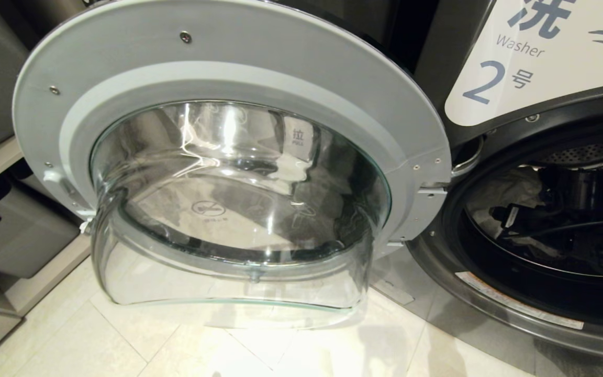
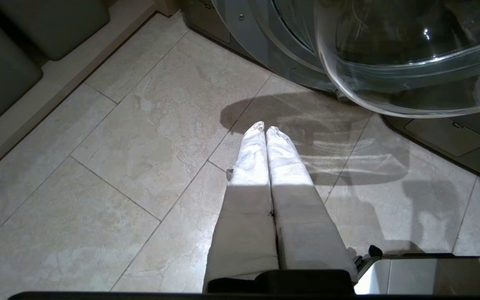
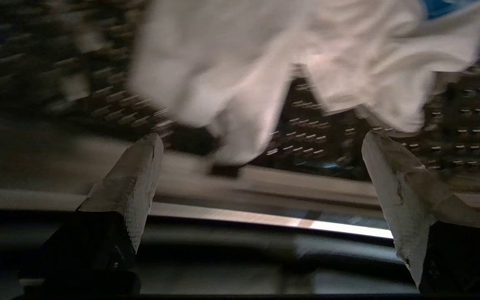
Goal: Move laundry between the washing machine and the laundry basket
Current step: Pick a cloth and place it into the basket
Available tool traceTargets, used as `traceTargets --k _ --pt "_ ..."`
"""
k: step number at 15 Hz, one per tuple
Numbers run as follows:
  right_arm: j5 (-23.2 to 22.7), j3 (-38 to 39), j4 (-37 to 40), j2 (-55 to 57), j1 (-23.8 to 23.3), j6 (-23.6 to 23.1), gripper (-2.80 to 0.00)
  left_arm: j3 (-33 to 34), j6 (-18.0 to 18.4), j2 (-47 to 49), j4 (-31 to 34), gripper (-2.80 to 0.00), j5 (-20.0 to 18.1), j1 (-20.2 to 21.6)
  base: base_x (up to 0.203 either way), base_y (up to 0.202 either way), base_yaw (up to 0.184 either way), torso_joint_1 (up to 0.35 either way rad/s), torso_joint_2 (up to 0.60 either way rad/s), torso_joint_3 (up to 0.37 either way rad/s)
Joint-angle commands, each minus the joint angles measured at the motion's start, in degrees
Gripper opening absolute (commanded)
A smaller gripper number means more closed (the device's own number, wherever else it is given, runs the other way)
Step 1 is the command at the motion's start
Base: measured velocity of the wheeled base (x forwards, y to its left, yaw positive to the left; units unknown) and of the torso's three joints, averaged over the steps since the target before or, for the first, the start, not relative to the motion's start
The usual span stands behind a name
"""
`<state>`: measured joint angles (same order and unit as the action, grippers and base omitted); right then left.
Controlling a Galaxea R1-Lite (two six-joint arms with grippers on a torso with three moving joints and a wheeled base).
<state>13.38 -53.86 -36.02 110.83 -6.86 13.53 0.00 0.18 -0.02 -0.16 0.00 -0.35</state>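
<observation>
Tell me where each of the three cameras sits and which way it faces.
Head: on the robot's head, facing down at the open washer door and drum opening; right gripper visible inside the drum.
Left wrist: above the floor; left gripper shut.
Right wrist: at the drum, facing white laundry; right gripper open.
Shared: head and left wrist both show the door.
</observation>
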Motion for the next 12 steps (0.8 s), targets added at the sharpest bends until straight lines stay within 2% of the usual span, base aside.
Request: traceTargets --k 1,7,9,12 --pt "0.1 -2.7 -0.2 4.5 -1.5 0.4 0.00 0.1 0.0 0.0 0.0 -2.80 0.0 0.0 0.000 0.000 0.000 0.000 0.00 0.000" --pt "-1.4 -15.5 1.6 13.0 -2.9 8.0 0.00 0.1 0.0 0.0 0.0 -2.80 0.0 0.0 0.000 0.000 0.000 0.000 0.00 0.000" --pt "-3.7 -19.5 2.3 14.9 -3.0 13.1 0.00 0.1 0.0 0.0 0.0 -2.80 0.0 0.0 0.000 0.000 0.000 0.000 0.00 0.000" --pt "-4.4 -23.7 4.2 17.8 -3.2 14.4 0.00 0.1 0.0 0.0 0.0 -2.80 0.0 0.0 0.000 0.000 0.000 0.000 0.00 0.000"
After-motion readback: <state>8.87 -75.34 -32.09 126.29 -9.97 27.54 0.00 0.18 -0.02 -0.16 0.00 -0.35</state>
